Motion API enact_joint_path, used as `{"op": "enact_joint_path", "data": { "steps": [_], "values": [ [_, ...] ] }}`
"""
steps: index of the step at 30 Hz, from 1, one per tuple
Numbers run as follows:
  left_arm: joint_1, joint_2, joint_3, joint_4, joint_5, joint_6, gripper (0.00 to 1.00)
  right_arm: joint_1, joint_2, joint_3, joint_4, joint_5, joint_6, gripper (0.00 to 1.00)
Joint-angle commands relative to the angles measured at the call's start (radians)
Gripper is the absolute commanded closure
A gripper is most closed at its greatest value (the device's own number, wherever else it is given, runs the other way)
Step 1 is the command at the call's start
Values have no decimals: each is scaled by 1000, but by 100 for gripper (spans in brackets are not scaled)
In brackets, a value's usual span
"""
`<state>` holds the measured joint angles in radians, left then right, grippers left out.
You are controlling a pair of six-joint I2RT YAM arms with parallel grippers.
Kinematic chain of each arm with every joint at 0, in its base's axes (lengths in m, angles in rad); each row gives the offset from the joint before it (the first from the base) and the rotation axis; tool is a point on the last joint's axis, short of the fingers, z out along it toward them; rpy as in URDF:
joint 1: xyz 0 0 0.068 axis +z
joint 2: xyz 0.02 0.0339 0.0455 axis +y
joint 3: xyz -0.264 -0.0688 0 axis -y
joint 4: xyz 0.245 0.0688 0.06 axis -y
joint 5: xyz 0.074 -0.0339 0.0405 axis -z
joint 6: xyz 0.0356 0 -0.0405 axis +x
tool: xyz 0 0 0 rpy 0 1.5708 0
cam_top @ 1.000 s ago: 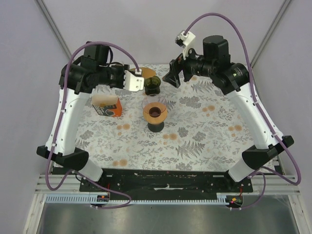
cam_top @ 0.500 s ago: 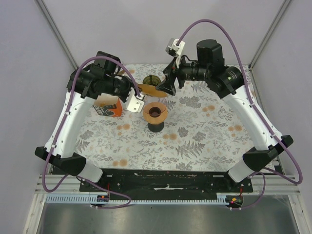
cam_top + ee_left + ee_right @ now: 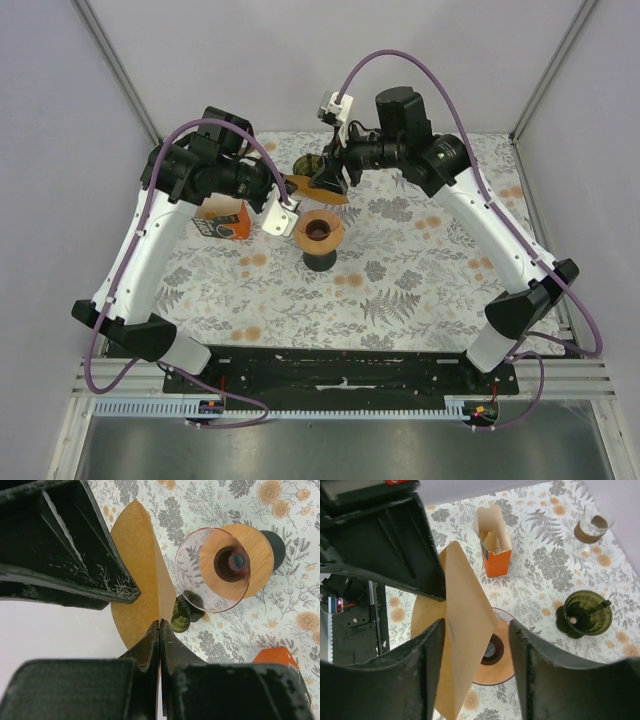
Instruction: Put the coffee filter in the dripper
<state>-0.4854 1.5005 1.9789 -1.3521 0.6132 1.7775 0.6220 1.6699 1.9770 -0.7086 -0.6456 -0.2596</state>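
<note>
A brown paper coffee filter [image 3: 306, 187] [image 3: 134, 565] hangs flat in the air, with my left gripper [image 3: 287, 182] [image 3: 160, 624] shut on its edge. Just in front of and below it stands the dripper [image 3: 318, 231] [image 3: 227, 562], a glass cone with a wooden collar on a black base. My right gripper [image 3: 328, 181] [image 3: 476, 625] is open and straddles the filter [image 3: 465, 630]. The sheet lies close to its left finger [image 3: 422, 672], with a gap to the other finger. Below the fingers the dripper [image 3: 500, 662] shows.
An orange carton [image 3: 222, 222] [image 3: 495, 550] of filters stands left of the dripper. A dark green cup [image 3: 310, 163] [image 3: 585, 612] sits behind it. A glass of coffee [image 3: 592, 527] stands farther off. The two grippers are close together over the flowered tablecloth [image 3: 420, 270].
The left gripper carried the filter from the back toward the dripper. The right gripper swung left onto the filter, and its jaws have narrowed around it.
</note>
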Motion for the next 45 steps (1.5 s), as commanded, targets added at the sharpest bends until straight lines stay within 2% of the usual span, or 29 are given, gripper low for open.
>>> {"op": "enact_joint_path", "data": {
  "steps": [1, 4, 7, 9, 10, 11, 13, 15, 17, 24, 26, 28, 32, 35, 40, 45],
  "values": [
    [-5, -17, -5, -139, 45, 46, 98, 2, 13, 13, 4, 35, -10, 48],
    [-7, -16, -6, -139, 46, 49, 98, 2, 22, 22, 11, 40, 6, 71],
    [-7, -19, -14, -137, 46, 45, 98, 2, 31, 25, 9, 56, 25, 100],
    [-7, -23, -18, -124, 48, -1, 98, 2, 31, 19, 3, 96, 39, 100],
    [-5, -26, -28, -78, 46, -80, 98, 1, 27, 14, -2, 121, 51, 100],
    [-5, -32, -38, -29, 36, -167, 86, 2, 21, 7, -2, 156, 62, 100],
    [-5, -40, -55, 81, 10, -377, 39, 2, 1, -19, -3, 228, 89, 100],
    [-5, -49, -80, 199, -30, -589, 25, 2, -13, -47, -3, 287, 123, 100],
    [-5, -62, -98, 280, -58, -740, 20, 2, -24, -76, -2, 290, 157, 100],
    [33, -85, -109, 350, -58, -1015, 14, 2, -30, -142, -23, 284, 230, 100],
    [70, -89, -117, 399, -47, -1149, 12, 4, -32, -162, 6, 253, 258, 100],
    [96, -77, -124, 448, -82, -1364, 11, 5, -21, -179, 44, 238, 304, 100],
    [119, 1, -101, 421, -251, -1625, 23, 18, 31, -176, 57, 288, 338, 100],
    [122, 10, -146, 427, -296, -1691, 26, 28, 54, -187, 61, 316, 321, 100],
    [120, -25, -281, 542, -250, -1828, 26, 62, 73, -196, 70, 379, 283, 100],
    [120, -22, -345, 570, -245, -1876, 26, 79, 70, -221, 78, 451, 270, 100]
  ]
}}
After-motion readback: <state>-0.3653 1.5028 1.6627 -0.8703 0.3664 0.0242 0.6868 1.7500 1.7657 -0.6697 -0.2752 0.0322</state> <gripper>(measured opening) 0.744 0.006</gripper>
